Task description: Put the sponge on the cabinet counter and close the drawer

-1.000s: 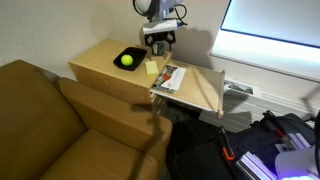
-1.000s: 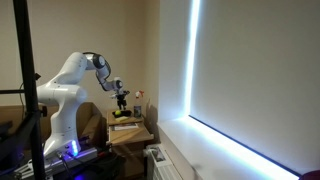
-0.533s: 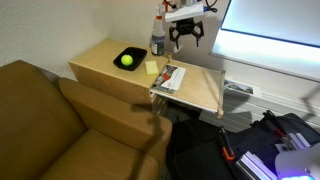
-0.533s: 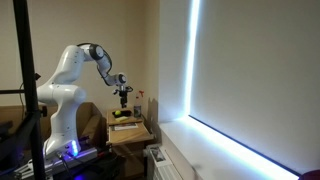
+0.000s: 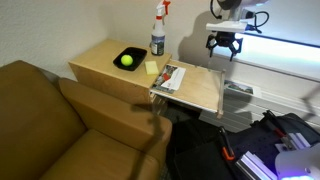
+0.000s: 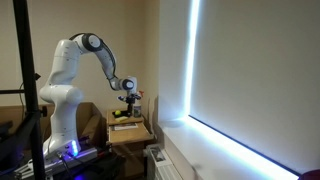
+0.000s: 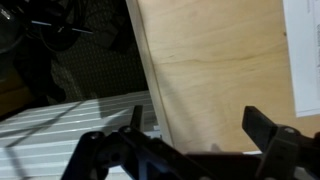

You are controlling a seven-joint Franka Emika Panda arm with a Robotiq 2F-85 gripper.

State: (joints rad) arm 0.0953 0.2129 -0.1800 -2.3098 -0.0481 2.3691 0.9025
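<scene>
The yellow sponge [image 5: 151, 68] lies flat on the light wooden cabinet counter [image 5: 100, 62], beside the black bowl [image 5: 127, 58]. The drawer [image 5: 200, 88] stands pulled out to the right of the cabinet, with some printed packets in it near the cabinet. My gripper [image 5: 222, 48] is open and empty, hanging above the far outer end of the drawer. In the wrist view the open fingers [image 7: 197, 125] frame bare drawer wood [image 7: 215, 70] near its edge. The arm and gripper [image 6: 129, 97] also show in an exterior view, above the cabinet.
A yellow-green ball [image 5: 127, 60] sits in the black bowl. A spray bottle [image 5: 158, 32] stands at the back of the counter. A brown leather sofa [image 5: 50, 120] fills the front left. A radiator [image 7: 70, 115] and dark clutter lie beyond the drawer's edge.
My gripper has risen from over the sponge on the counter and moved right, past the spray bottle, to above the drawer's outer end. The sponge stays on the counter.
</scene>
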